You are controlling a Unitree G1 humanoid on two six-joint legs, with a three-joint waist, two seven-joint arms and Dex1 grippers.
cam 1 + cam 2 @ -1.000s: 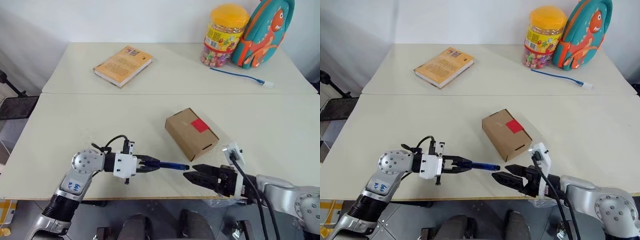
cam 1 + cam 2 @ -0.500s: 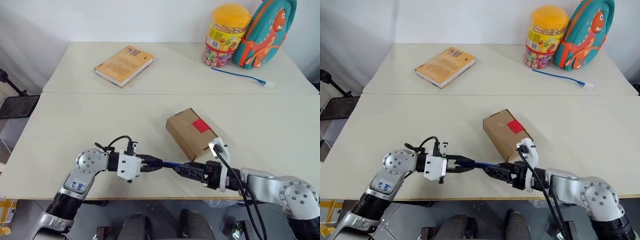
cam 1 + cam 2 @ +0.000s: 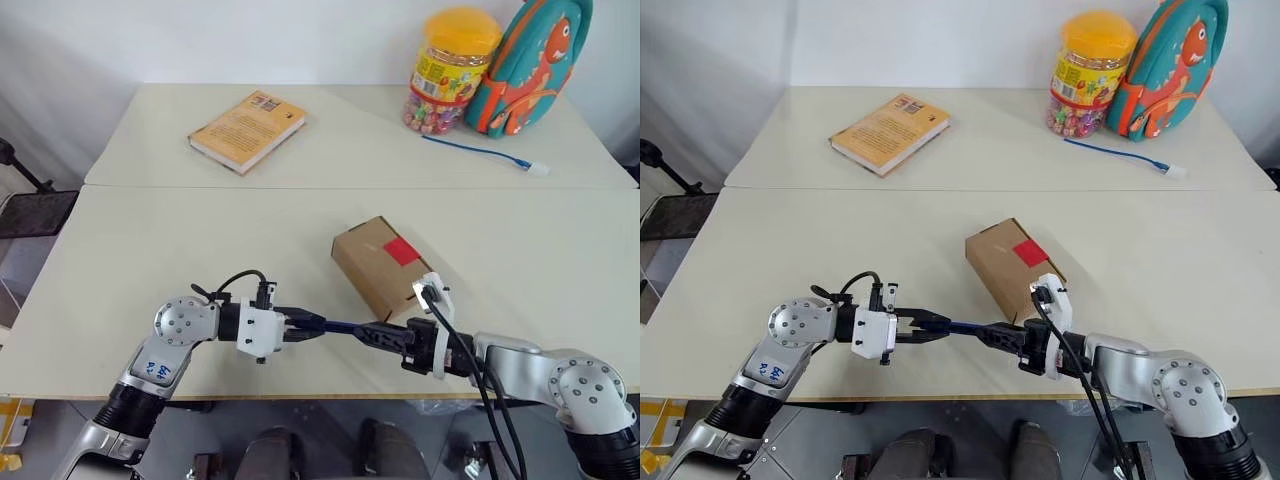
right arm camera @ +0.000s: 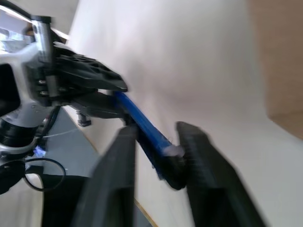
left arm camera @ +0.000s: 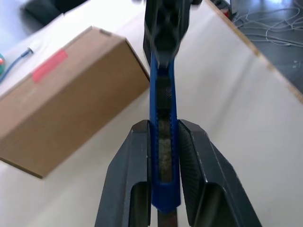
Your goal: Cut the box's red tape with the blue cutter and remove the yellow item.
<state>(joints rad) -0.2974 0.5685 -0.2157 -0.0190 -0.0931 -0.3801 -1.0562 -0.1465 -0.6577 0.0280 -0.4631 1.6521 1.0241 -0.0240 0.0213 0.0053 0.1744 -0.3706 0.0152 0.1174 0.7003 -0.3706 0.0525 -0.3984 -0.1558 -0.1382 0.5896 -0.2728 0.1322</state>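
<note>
While clamped, blue cutter [image 3: 338, 326] between both pincers.

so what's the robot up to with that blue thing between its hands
It looks like a handover. The left gripper is shut on one end of the blue cutter, held out above the table, and the right gripper is around the other end; whether it has closed is unclear. Behind them the box lies shut, its red tape uncut.
</note>
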